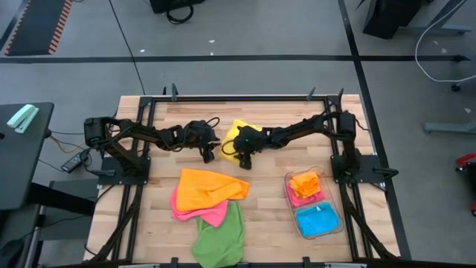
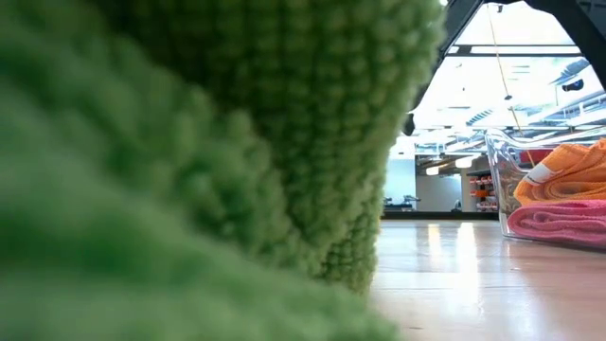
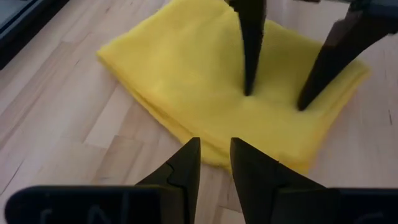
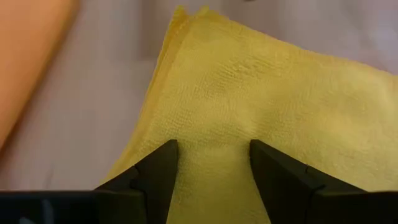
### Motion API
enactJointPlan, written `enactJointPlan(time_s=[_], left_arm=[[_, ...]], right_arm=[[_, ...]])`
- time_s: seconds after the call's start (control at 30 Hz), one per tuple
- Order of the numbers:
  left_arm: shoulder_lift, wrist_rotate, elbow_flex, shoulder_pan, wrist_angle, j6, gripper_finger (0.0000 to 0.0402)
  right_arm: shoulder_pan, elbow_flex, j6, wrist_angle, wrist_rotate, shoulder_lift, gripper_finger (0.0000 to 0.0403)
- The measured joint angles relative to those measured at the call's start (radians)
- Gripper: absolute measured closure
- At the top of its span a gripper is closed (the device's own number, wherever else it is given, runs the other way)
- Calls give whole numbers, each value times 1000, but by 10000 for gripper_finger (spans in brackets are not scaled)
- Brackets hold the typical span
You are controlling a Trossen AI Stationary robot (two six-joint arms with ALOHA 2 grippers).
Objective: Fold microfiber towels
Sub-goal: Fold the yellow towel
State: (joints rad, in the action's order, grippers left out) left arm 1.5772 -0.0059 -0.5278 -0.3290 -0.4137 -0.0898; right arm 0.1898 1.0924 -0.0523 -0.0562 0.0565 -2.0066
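Two grippers meet at the wooden table's (image 1: 149, 193) far middle: right gripper (image 3: 273, 99) open, pressing the folded yellow towel (image 3: 205, 74); left gripper (image 3: 215, 163) narrowly parted, empty, beside its edge.

The wooden counter (image 1: 149, 201) carries a folded yellow towel (image 1: 236, 132), an orange-pink-green towel heap (image 1: 210, 205), and a clear bin (image 1: 332, 223) of folded towels.
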Motion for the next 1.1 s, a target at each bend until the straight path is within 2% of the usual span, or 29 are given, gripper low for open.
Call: enactJointPlan(time_s=[0.2,0.27,0.37,0.5,0.67,0.8,0.97,1.1], left_arm=[[0,0,0,0,0,-1,306],[0,0,0,0,0,0,307],[0,0,0,2,0,0,306],[0,0,0,19,-3,-2,304],[0,2,-1,55,-35,-53,308],[0,1,-1,64,-58,-53,312],[0,0,-1,65,-44,-53,308],[0,0,-1,65,-25,-52,311]], right_arm=[[86,-1,-413,123,272,19,192],[112,-1,-471,145,297,21,192],[135,-2,-456,160,303,29,192],[129,-10,-363,188,234,92,192],[38,-4,-331,154,103,191,192],[-53,-7,-283,114,-18,171,192],[-140,-8,-261,113,-263,112,192],[-147,-4,-251,89,-295,84,192]])
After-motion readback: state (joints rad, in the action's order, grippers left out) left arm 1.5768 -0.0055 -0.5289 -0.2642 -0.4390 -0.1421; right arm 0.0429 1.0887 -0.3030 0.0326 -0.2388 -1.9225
